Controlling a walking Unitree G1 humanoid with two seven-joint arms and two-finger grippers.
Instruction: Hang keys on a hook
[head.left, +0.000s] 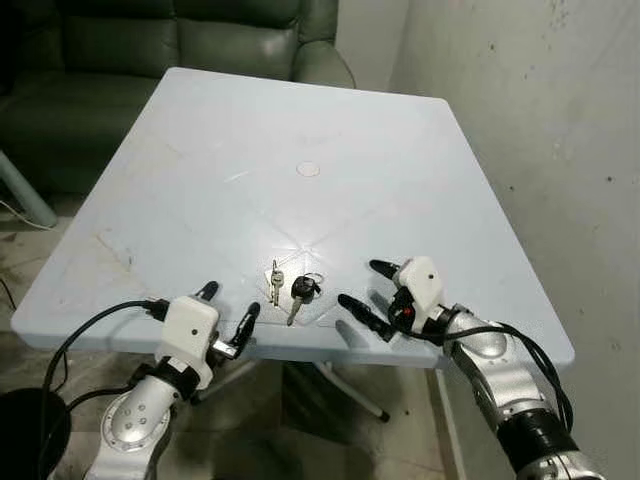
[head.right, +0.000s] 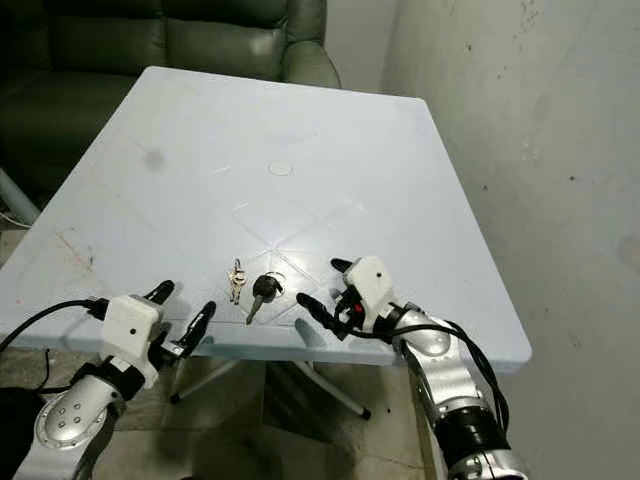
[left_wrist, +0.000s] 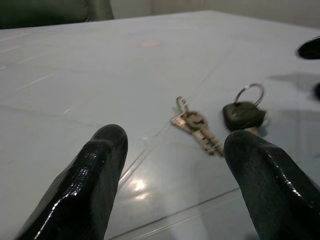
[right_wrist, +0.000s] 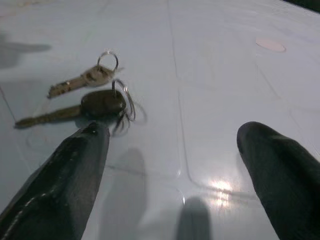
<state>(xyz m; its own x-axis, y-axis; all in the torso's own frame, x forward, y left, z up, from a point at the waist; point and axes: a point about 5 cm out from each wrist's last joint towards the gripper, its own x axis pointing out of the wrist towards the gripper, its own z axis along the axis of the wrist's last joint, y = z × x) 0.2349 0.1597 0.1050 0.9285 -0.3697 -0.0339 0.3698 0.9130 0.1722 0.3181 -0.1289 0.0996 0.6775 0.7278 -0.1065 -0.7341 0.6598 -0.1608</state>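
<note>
right hand (head.left: 372, 290) released | left hand (head.left: 229, 303) released | keys (head.left: 293, 289): black-headed plus small silver, ringed

Desk (head.left: 200, 180): pale blue plastic, square, round centre plug (head.left: 308, 169), glare patch near the front edge. Sofa (head.left: 150, 50): dark green leather, behind the desk. Wall (head.left: 540, 120): white plaster, scuffed and speckled, on the right. Floor (head.left: 30, 245): worn tile.

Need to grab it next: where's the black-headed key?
The black-headed key lies near the pale blue plastic table's front edge, beside small silver keys, between both grippers.
</note>
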